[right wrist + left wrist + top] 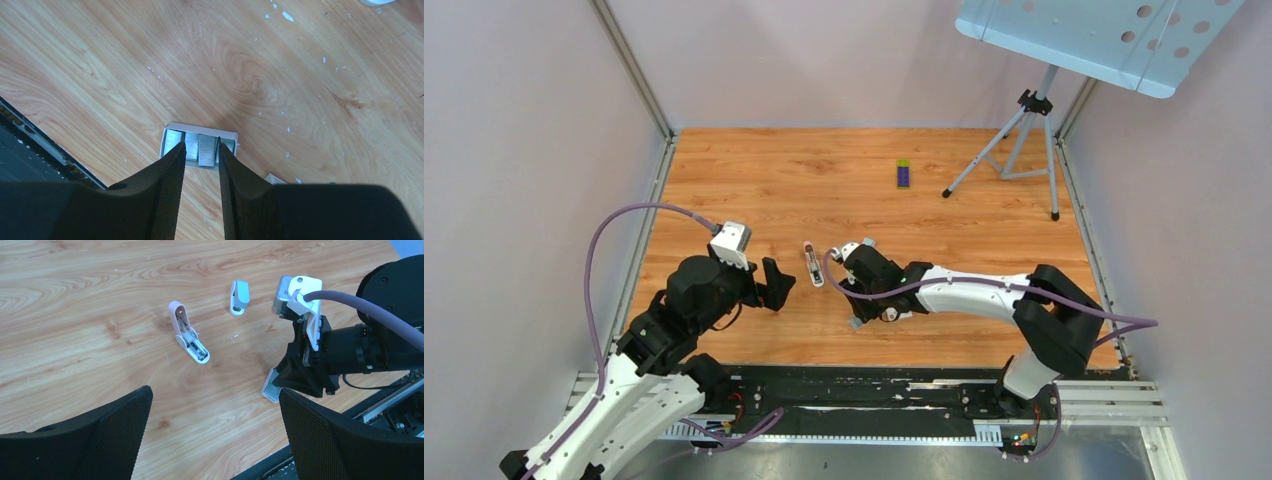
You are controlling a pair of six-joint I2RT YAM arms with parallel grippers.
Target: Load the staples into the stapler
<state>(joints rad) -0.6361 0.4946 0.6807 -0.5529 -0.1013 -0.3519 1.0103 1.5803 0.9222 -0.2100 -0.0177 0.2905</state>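
Grey staples (206,152) are sitting in a white tray (200,126) on the table (280,75), right under the right gripper (201,144). Its jaws are standing narrowly apart astride the middle blocks; whether they are pinching I cannot tell. Beyond, the opened stapler (191,340) is lying between both arms, with the left gripper (215,392) gaping wide nearby.

No lettering was legible from where I stood; the purple-and-green box (903,173) beyond the stapler (812,264) showed only colour.

probably a robotics lab — plain panel walls (524,150) box in a wood table (774,180), tripod (1031,105) standing on it.
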